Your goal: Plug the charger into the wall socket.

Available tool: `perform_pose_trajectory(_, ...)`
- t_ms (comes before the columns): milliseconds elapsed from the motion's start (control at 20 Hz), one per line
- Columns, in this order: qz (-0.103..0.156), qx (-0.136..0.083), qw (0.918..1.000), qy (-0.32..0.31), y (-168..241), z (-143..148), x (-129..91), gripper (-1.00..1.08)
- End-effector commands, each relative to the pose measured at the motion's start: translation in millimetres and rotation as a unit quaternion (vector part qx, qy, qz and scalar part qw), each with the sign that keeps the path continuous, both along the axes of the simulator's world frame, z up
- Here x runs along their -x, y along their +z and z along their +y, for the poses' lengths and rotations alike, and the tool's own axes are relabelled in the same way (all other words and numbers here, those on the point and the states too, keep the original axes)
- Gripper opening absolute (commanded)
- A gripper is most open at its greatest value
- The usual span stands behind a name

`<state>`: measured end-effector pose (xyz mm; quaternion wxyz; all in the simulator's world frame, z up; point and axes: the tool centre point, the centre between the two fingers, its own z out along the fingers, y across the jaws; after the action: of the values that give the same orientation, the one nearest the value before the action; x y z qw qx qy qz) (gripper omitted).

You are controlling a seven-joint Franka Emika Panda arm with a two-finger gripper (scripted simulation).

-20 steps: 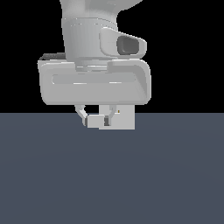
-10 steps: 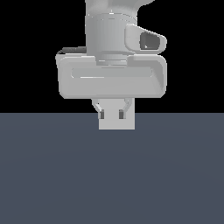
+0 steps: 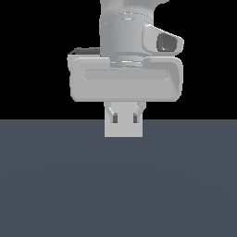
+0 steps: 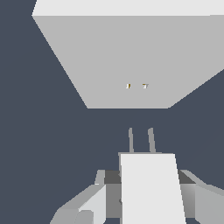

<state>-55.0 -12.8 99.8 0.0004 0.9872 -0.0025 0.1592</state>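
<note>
In the wrist view my gripper (image 4: 146, 199) is shut on the charger (image 4: 151, 183), an off-white block with two grey prongs (image 4: 141, 140) pointing ahead. The wall socket (image 4: 131, 57), a light-grey square plate, stands a short gap beyond the prongs. Its two small holes (image 4: 136, 85) sit nearly in line with the prongs. In the exterior view the gripper (image 3: 125, 119) hangs just above the floor, and the wall socket (image 3: 123, 130) lies directly in line with its fingers. There the charger blends into the plate and cannot be told apart.
A dark blue-grey floor (image 3: 118, 185) fills the lower half of the exterior view, under a black background. The wide white hand body (image 3: 125, 83) and the wrist above it take up the upper middle.
The gripper with the charger has moved toward the exterior view's right until its fingers are centred on the socket plate. The plate has stayed put.
</note>
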Motion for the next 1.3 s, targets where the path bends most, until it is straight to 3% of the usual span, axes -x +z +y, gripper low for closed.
perform_pose_trajectory(0,0.0,0.0,1.0,0.001,0,0,0,-1.0)
perform_pose_trajectory(450,0.0,0.0,1.0,0.001,0,0,-5,-1.0)
perform_pose_trajectory(1250,0.0,0.0,1.0,0.001,0,0,-51,-1.0)
